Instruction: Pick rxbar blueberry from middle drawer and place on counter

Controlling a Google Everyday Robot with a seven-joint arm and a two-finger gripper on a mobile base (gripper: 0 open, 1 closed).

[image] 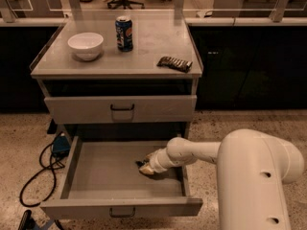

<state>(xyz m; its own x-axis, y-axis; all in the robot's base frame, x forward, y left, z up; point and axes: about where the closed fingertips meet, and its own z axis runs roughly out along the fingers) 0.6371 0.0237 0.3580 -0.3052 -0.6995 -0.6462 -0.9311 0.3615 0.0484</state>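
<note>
The middle drawer (120, 206) is pulled open at the bottom of the cabinet. My gripper (146, 168) is down inside it, right of the middle and close to the drawer floor. The rxbar blueberry (140, 164) shows only as a small dark bit at the left of the gripper's tip; the rest is hidden under the gripper. The counter (144, 42) is the pale-grey cabinet top above. My white arm (249, 171) reaches into the drawer from the lower right.
On the counter stand a white bowl (86, 45), a blue can (124, 33) and a brownish-black ridged bar (174, 63). A closed drawer front (120, 108) sits above the open drawer. A black cable (41, 171) and a blue box (61, 145) lie on the floor at left.
</note>
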